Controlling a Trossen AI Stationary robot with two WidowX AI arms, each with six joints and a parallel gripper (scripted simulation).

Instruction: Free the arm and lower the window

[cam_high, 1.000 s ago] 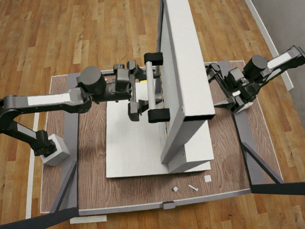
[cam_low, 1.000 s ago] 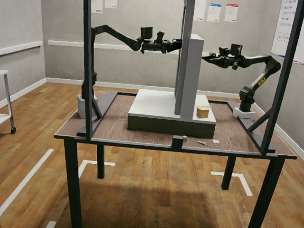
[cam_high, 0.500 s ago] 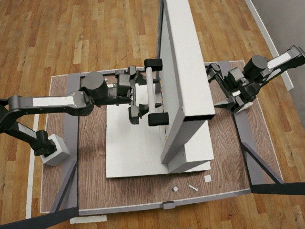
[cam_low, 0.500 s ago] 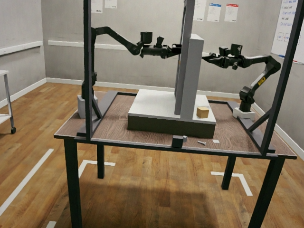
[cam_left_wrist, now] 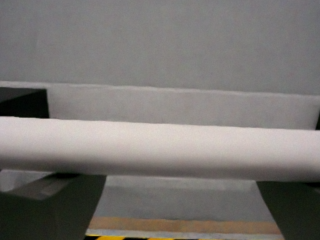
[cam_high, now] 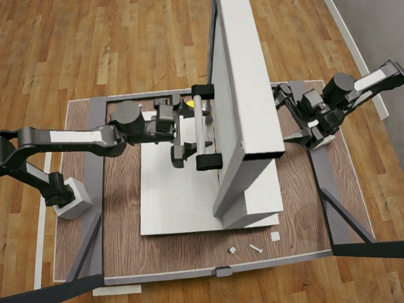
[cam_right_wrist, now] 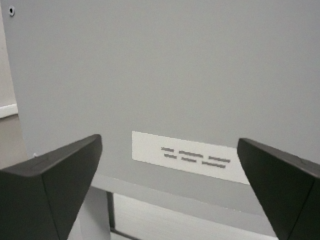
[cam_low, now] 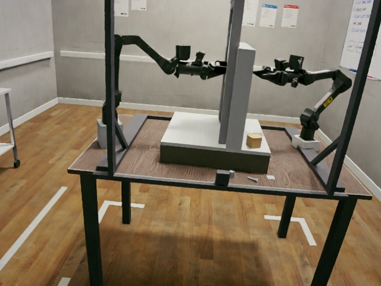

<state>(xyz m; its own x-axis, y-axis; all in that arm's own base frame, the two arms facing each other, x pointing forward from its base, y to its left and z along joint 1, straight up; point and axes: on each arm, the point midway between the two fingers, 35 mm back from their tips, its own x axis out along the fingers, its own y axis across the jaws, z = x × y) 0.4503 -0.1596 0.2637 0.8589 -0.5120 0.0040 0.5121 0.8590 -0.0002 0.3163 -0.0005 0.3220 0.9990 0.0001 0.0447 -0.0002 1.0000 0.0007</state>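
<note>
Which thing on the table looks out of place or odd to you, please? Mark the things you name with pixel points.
Near the front edge lie a small bolt (cam_high: 256, 249) (cam_low: 252, 179), a small grey block (cam_high: 231, 249) (cam_low: 231, 174) and a flat white square (cam_high: 275, 236) (cam_low: 270, 177). They look like stray parts, scattered apart from the wall structure (cam_high: 249, 74) (cam_low: 241, 101). I see no visible damage.

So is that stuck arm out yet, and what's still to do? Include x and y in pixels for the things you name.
The right gripper (cam_high: 281, 115) (cam_low: 254, 72) (cam_right_wrist: 170, 143) looks free, open on its own side of the wall (cam_high: 251, 78) (cam_low: 243, 92) (cam_right_wrist: 150, 75), though seemingly close to it. The left gripper (cam_high: 208, 129) (cam_left_wrist: 181, 162), open, is at the handle bar (cam_high: 199, 127) (cam_left_wrist: 160, 150). Left: probably backing the right arm off, then lowering the window gently.
</note>
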